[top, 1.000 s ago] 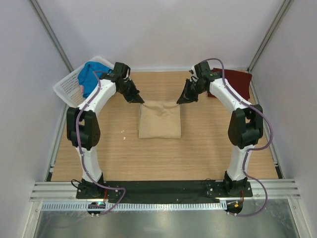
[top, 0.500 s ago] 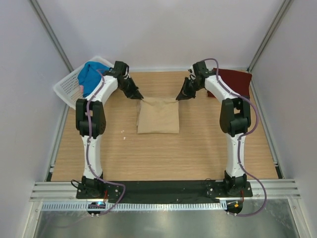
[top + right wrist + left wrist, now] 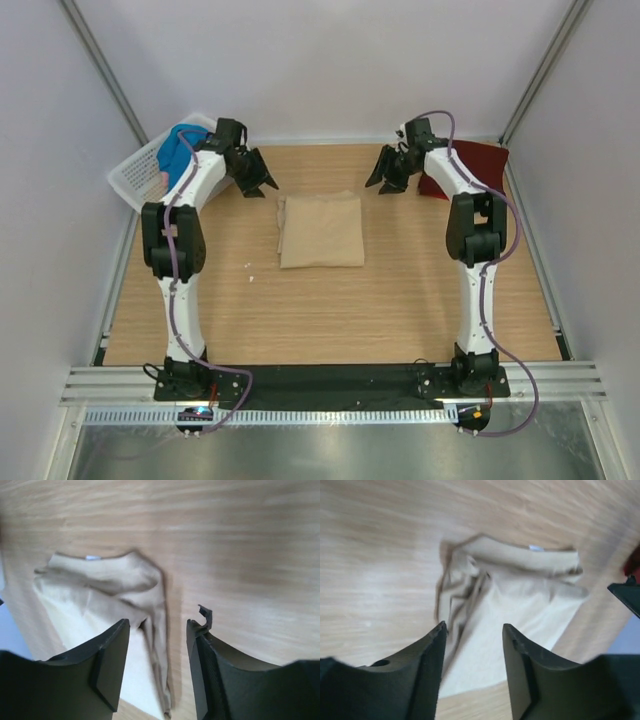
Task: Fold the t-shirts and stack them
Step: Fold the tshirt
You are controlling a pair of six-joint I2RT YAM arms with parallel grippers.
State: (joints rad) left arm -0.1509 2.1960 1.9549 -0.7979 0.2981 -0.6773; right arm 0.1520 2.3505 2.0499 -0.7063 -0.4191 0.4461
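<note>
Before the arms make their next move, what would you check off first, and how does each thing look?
1. Left gripper open, holding nothing: ok.
2. Right gripper open, holding nothing: ok.
3. Tan t-shirt folded on the table, apart from both grippers: ok.
4. Its far edge smooth: not ok, rumpled.
5. Maroon t-shirt neatly folded: cannot tell, partly hidden.
6. Blue t-shirt folded: not ok, bunched in the basket.

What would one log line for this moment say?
tan cloth t-shirt: folded, flat on wooden table | left fingers: open, empty | right fingers: open, empty
</note>
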